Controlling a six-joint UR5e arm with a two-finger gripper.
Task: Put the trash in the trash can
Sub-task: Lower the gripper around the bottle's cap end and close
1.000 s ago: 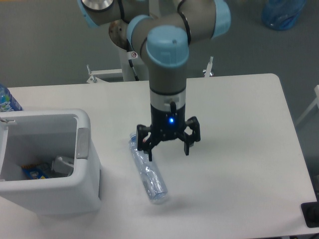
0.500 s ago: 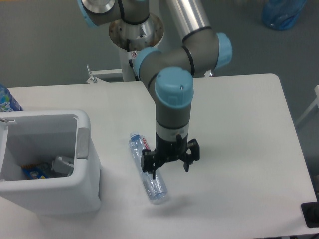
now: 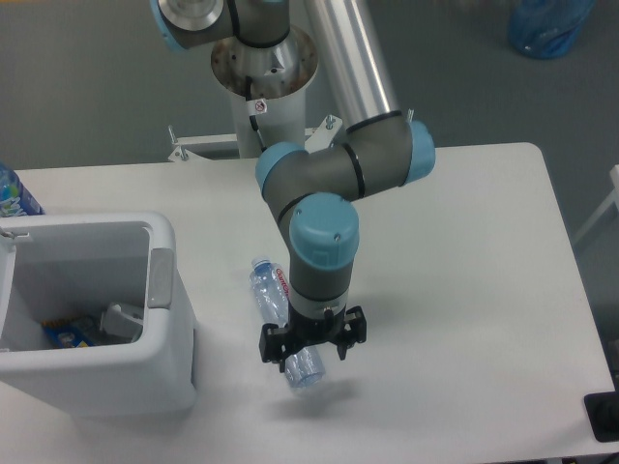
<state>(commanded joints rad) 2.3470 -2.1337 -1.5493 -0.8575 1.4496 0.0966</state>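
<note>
Your hand [image 3: 311, 345] sits low over the bottom end of the bottle [image 3: 282, 319], which lies flat on the table [image 3: 464, 290] near the front edge, just beside the trash can [image 3: 87, 387]. The fingers look spread apart, one on each side of the bottle, but you cannot tell for sure if they touch it or hold it.

Here is what could go wrong. The bottle is round, smooth and squashed, and the hand is near its end, not its middle. If you squeeze there, the bottle may pop out sideways or roll away. If it does lift, the long cap end may hang down and bump the thick rim of the trash can. The bottle could then fall on the table, not inside.

The small carton scrap [image 3: 121, 319] seems to lie in the trash can.
</note>
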